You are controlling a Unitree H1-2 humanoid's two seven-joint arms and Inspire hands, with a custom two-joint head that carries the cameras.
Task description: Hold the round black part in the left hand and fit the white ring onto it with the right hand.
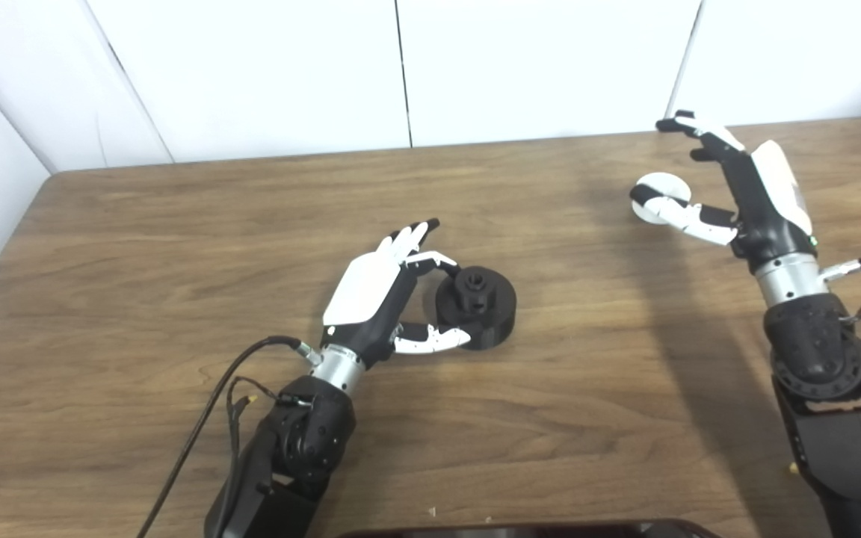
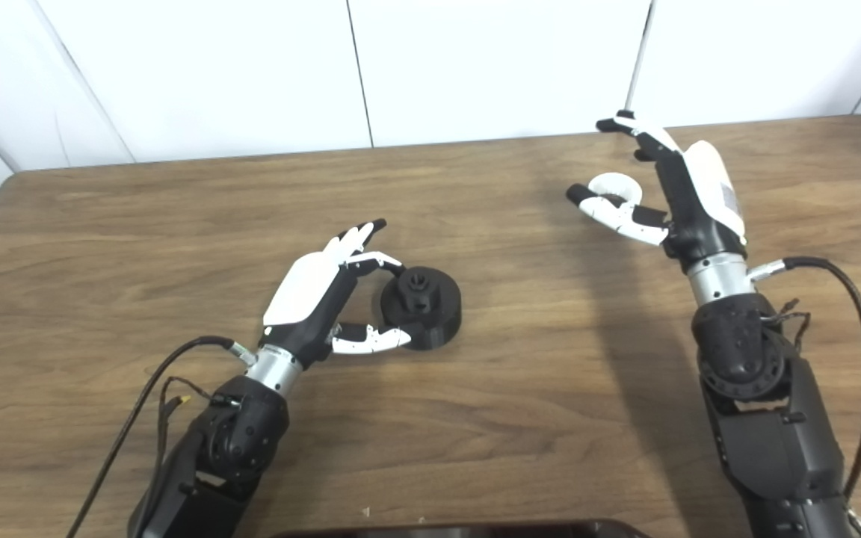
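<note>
The round black part (image 1: 484, 308) rests on the wooden table (image 1: 176, 246), a little left of centre, with a raised hub on top. My left hand (image 1: 371, 295) is at its left side, fingers apart. One curled finger reaches the part's far rim and the thumb lies by its near edge, and the hand has closed on it. At the far right the white ring (image 2: 614, 184) lies on the table. My right hand (image 2: 681, 196) hovers over it, open, with the thumb crossing in front of the ring and the fingers stretched upward.
A white panelled wall (image 1: 400, 75) runs along the table's back edge. A dark flat object (image 1: 520, 529) pokes in at the bottom edge. A black cable (image 1: 199, 426) trails from the left forearm.
</note>
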